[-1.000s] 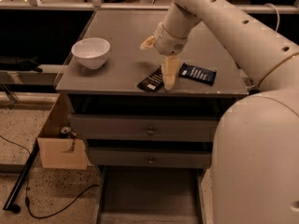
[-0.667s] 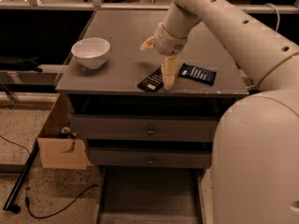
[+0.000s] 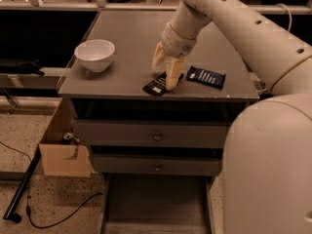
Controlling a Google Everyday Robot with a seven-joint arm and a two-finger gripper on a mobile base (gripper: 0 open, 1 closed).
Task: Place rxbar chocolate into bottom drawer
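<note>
- Currently pincer [image 3: 165, 74] sits low at counter's [image 3: 122, 77] near edge, half open and closing, straddling the rxbar chocolate [image 3: 155, 86]; apparently lining up a grasp.
- Bottom drawer [image 3: 156, 204] stands pulled out below, ready to receive.

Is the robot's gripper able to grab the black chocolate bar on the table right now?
Probably yes. The gripper is right down at the rxbar chocolate, fingers apart, nothing in the way; the blue bar lies off to one side.
</note>
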